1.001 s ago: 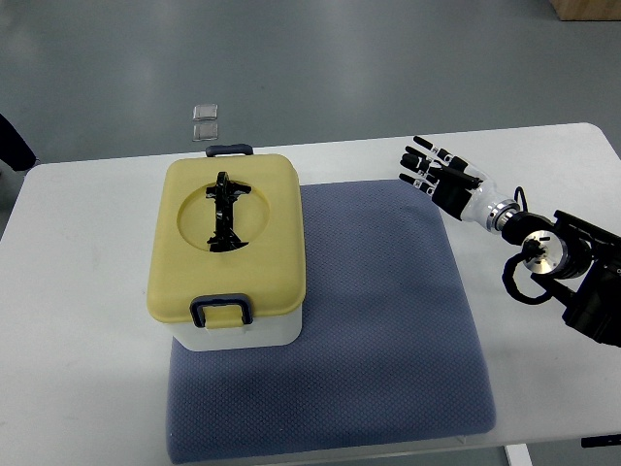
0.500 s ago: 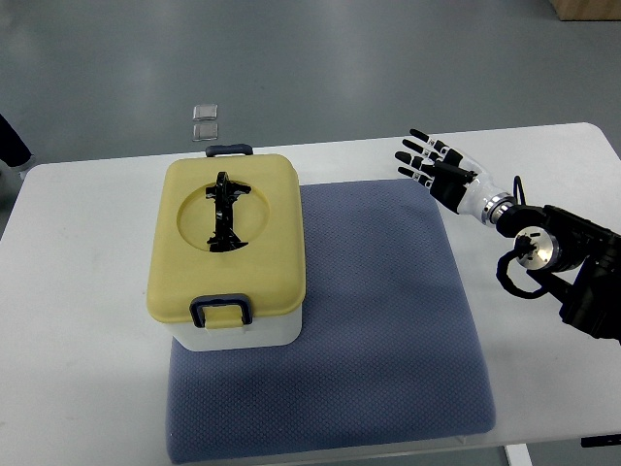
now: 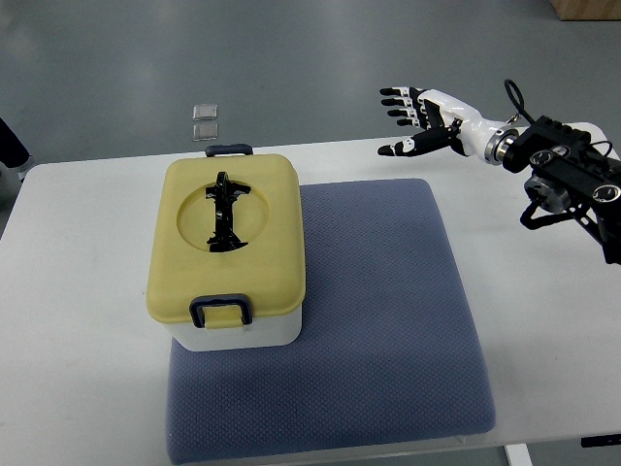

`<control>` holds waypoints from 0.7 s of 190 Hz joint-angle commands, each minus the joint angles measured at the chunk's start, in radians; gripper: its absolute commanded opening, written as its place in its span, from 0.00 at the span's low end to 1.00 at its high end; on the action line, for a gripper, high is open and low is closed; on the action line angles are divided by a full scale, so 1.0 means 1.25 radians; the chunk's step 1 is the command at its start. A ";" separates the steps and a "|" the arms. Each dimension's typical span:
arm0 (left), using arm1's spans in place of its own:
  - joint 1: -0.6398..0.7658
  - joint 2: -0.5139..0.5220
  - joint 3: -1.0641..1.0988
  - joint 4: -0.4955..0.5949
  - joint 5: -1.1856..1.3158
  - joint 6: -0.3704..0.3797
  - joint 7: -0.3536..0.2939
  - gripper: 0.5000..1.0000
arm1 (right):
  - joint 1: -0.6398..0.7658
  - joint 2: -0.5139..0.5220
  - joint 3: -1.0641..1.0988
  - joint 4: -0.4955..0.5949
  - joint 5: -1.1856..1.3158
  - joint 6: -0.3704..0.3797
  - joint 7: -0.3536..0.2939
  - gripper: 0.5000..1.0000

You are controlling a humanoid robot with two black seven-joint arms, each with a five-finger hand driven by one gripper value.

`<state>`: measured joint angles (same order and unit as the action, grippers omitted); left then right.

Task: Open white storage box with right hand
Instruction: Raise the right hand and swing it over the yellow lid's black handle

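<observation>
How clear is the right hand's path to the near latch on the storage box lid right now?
Probably clear. The right hand hovers open over the table's far edge, well right of the storage box. Only the flat blue mat lies between, and the near latch faces the front, uncovered.

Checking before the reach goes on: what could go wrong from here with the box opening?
1. The right hand, fingers spread, is far from the storage box; both dark blue latches look closed, so pulling the yellow lid may lift the whole box.
2. The box overhangs the blue mat's left edge, so it may tip or slide.
</observation>
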<state>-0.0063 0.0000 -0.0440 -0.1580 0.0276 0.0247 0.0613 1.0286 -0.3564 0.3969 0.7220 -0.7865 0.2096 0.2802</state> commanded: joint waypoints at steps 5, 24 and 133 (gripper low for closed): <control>0.000 0.000 0.000 0.000 0.000 0.000 0.000 1.00 | 0.077 -0.029 -0.043 0.040 -0.149 0.000 0.053 0.86; 0.001 0.000 0.000 0.000 0.000 0.000 0.000 1.00 | 0.140 -0.038 -0.073 0.089 -0.271 0.000 0.086 0.86; 0.001 0.000 0.000 0.000 0.000 0.000 0.000 1.00 | 0.527 0.040 -0.322 0.231 -0.535 0.086 0.232 0.86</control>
<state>-0.0046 0.0000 -0.0443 -0.1578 0.0275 0.0246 0.0612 1.6008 -0.3510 0.0281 1.0105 -1.4542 0.2677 0.5480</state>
